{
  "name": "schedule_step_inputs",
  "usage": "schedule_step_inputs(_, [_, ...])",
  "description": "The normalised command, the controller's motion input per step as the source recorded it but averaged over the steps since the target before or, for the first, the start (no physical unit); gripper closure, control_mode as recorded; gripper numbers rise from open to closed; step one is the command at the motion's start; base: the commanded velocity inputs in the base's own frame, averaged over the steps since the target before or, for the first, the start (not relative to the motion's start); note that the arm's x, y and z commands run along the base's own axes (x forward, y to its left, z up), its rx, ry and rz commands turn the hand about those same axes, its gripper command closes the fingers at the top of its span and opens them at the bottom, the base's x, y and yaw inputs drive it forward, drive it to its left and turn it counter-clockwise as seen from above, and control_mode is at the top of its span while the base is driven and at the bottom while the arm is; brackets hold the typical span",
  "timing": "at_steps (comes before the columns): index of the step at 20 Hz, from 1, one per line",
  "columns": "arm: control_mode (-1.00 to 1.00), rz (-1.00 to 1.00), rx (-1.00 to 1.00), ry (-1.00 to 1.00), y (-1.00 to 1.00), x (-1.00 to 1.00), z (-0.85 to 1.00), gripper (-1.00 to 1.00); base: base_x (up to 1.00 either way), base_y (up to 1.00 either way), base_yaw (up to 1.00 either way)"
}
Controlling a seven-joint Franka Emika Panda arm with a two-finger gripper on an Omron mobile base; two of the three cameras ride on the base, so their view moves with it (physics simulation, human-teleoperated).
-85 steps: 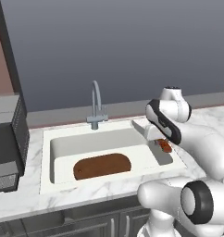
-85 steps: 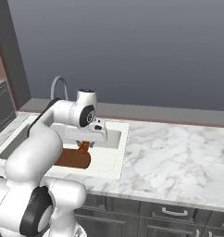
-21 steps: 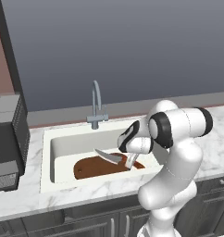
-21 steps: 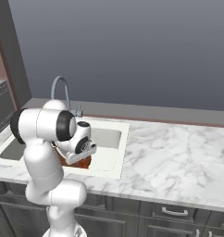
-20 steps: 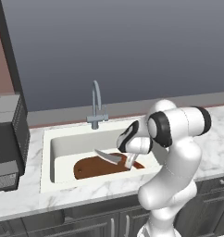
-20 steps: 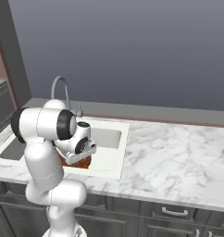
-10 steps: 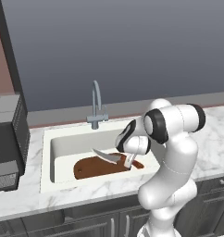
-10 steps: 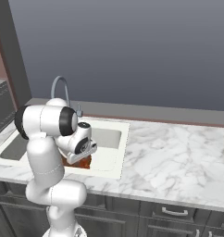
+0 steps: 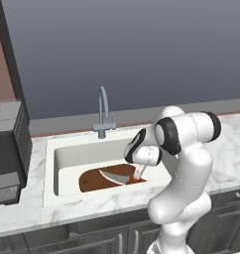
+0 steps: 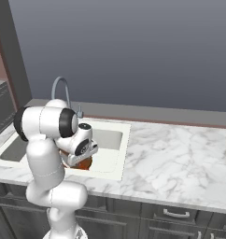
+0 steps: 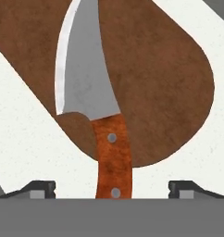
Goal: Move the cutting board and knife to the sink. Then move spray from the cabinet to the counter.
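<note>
The dark reddish-brown cutting board (image 9: pixel 94 179) lies flat on the floor of the white sink (image 9: pixel 50 163). The knife (image 11: pixel 93 83) rests across the board (image 11: pixel 169 78), its grey blade over the wood and its orange-red handle (image 11: pixel 113 157) reaching past the board's edge. My gripper (image 11: pixel 111 187) hangs low inside the sink, open, with its fingertips (image 11: pixel 40 187) standing wide apart on either side of the handle and clear of it. In the left base view the gripper (image 9: pixel 138 171) sits at the knife's (image 9: pixel 114 174) handle end. The spray is out of view.
A grey faucet (image 9: pixel 103 111) rises behind the sink. A black microwave-like unit (image 9: pixel 8 149) stands on the counter to the left. White marble counter (image 10: pixel 180 154) stretches to the right of the sink, backed by a dark grey wall.
The jaws have opened and let go of the knife's handle, and the knife now lies on the board. The arm has barely moved.
</note>
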Motion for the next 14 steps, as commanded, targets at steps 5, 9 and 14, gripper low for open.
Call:
schedule_step_inputs(5, [-1.0, -0.08, 0.0, -0.07, -0.11, -0.01, 0.61, -1.0, 0.0, 0.0, 0.0])
schedule_step_inputs(9, [-1.0, -0.06, 0.0, -0.04, -0.14, -0.25, 0.93, -1.0, 0.0, 0.0, 0.0])
schedule_step_inputs(14, [-1.0, -0.11, 0.0, -0.02, -0.25, -0.53, 1.0, -1.0, 0.0, 0.0, 0.0])
